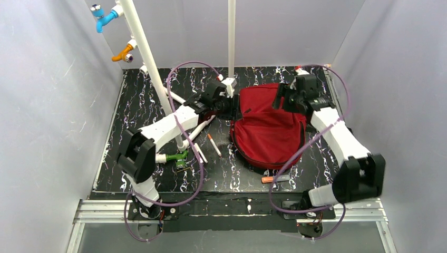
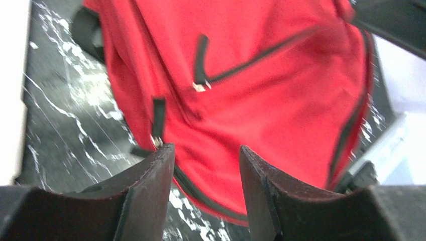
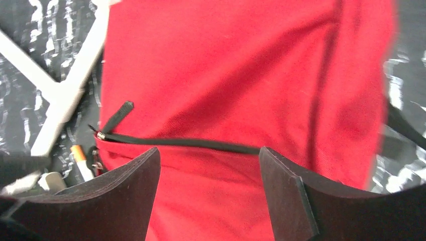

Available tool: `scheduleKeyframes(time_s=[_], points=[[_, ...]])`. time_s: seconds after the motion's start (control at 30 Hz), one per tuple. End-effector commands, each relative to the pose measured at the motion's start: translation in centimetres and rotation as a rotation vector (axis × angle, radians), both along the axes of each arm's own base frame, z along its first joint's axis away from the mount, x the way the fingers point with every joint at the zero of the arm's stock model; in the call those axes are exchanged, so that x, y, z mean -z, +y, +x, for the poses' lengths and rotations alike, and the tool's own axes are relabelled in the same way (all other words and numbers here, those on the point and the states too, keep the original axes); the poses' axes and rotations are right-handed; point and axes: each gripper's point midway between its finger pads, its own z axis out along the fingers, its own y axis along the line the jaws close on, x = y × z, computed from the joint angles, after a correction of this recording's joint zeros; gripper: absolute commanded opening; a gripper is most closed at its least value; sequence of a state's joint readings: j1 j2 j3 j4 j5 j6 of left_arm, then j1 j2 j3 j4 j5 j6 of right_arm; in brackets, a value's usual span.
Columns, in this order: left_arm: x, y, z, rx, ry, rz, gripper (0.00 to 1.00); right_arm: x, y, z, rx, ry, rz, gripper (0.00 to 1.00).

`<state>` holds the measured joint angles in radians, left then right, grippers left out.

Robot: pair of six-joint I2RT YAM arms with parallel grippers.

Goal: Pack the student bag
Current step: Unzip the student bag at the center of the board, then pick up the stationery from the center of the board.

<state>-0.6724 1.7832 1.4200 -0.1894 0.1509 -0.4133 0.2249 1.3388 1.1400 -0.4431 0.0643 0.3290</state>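
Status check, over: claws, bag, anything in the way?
Left claw open, empty, by the bag's zip pulls. Right claw open, empty, above bag. Bag lying flat. Pen loose left of bag; white pole near left claw.

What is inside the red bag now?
Only the outside of the bag shows: red fabric and a front zip that looks closed. Whatever is inside is covered by the fabric.

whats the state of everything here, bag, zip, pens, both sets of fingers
backpack, lying flat on the table, not held
front pocket zip, closed where visible
left fingers, open, empty, over the backpack
right fingers, open, empty, over the backpack
pens, loose on the table, unpacked
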Motion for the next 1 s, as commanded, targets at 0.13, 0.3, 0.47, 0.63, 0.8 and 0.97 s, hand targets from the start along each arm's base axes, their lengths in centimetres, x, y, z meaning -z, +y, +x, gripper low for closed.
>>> scheduleKeyframes(time_s=[0.13,0.3,0.47,0.63,0.8,0.97], points=[[-4.0,1.0,-8.0,0.066,0.128,-0.219,0.51,2.2,8.1,3.4,-0.241,0.116,0.179,0.74],[-2.8,1.8,-9.4,0.053,0.157,-0.226,0.51,5.8,8.9,-0.6,-0.249,0.285,0.185,0.63],[-2.7,1.8,-9.2,0.055,0.152,-0.222,0.51,6.6,8.2,-4.9,-0.23,0.21,0.162,0.63],[-1.3,0.8,-9.8,0.106,0.193,-0.215,0.5,9.1,6.2,-5.6,-0.221,0.112,0.085,0.67],[-0.9,0.5,-11.4,0.171,0.106,-0.161,0.5,10.2,5.8,-5.2,-0.265,0.054,0.029,0.71],[0.0,1.1,-13.7,0.257,-0.061,-0.045,0.5,7.2,6.0,-4.5,-0.269,-0.029,0.038,0.83]])
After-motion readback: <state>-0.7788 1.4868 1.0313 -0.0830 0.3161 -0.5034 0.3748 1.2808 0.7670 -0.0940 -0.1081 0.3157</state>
